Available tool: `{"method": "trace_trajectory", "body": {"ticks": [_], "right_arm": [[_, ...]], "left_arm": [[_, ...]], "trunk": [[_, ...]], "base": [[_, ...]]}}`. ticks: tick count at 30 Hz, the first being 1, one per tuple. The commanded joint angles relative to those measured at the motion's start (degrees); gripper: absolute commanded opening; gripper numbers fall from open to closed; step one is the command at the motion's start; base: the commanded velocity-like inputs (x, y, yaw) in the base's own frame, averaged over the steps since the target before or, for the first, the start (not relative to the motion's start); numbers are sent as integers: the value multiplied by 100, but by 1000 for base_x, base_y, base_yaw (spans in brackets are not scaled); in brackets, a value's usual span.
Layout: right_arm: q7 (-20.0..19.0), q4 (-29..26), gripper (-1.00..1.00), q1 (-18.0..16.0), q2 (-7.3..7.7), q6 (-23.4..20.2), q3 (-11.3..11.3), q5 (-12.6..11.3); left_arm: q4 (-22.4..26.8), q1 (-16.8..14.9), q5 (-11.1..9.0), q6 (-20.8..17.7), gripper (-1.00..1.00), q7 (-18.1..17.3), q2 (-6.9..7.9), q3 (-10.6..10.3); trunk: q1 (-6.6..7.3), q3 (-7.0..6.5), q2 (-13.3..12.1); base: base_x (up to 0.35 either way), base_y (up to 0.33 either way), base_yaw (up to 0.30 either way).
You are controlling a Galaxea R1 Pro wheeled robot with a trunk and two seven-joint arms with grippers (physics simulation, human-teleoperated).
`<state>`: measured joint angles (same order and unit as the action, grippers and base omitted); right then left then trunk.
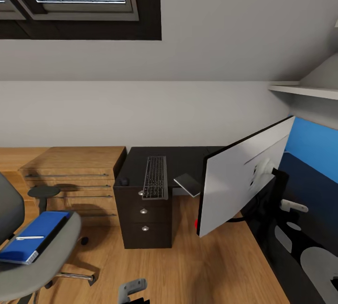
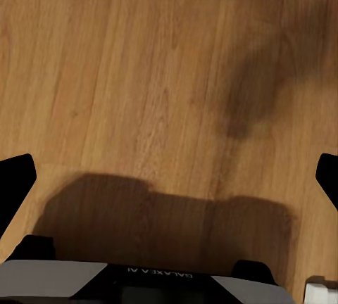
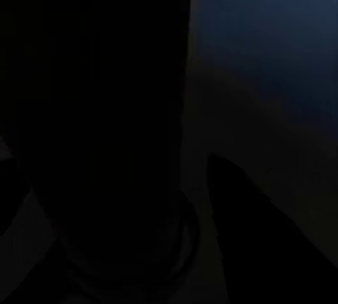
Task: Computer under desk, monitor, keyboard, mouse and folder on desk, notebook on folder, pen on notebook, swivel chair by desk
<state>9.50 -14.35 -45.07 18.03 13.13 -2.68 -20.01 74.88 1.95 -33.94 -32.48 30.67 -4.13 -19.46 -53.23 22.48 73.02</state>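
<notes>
The monitor (image 1: 239, 179) shows its white back and hangs tilted, its lower corner past the edge of the desk (image 1: 270, 247). My right gripper (image 1: 287, 205) is behind it at the black stand (image 3: 105, 107) and seems shut on it, though that view is almost black. The keyboard (image 1: 155, 177) lies on the far black desktop above a drawer unit. At the left stands the swivel chair (image 1: 51, 257) with the blue folder (image 1: 35, 233) and a white pen (image 1: 29, 237) on its seat. My left gripper (image 2: 172, 177) hangs open over the wood floor.
A low oak shelving unit (image 1: 70, 172) lines the far wall on the left, with the swivel chair's black armrest (image 1: 43, 193) before it. A flat grey slab (image 1: 188, 184) overhangs the desktop beside the keyboard. A blue back panel (image 1: 312, 142) and a white shelf (image 1: 305, 90) are at right.
</notes>
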Motion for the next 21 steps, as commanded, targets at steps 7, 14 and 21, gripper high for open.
{"method": "trace_trajectory", "body": {"ticks": [7,14,21], "right_arm": [[-1,3,-100,-1,3,14,-69,-55],[-5,3,-100,-1,0,14,-68,-55],[-9,3,-100,-1,-1,7,-72,-55]], "left_arm": [[9,-2,-61,-4,100,53,0,-9],[9,-2,-61,-6,100,53,-2,-6],[9,-2,-61,-4,100,53,0,-5]], "trunk": [[0,6,3],[0,6,3],[0,6,3]], "base": [[0,0,0],[0,0,0],[0,0,0]]}}
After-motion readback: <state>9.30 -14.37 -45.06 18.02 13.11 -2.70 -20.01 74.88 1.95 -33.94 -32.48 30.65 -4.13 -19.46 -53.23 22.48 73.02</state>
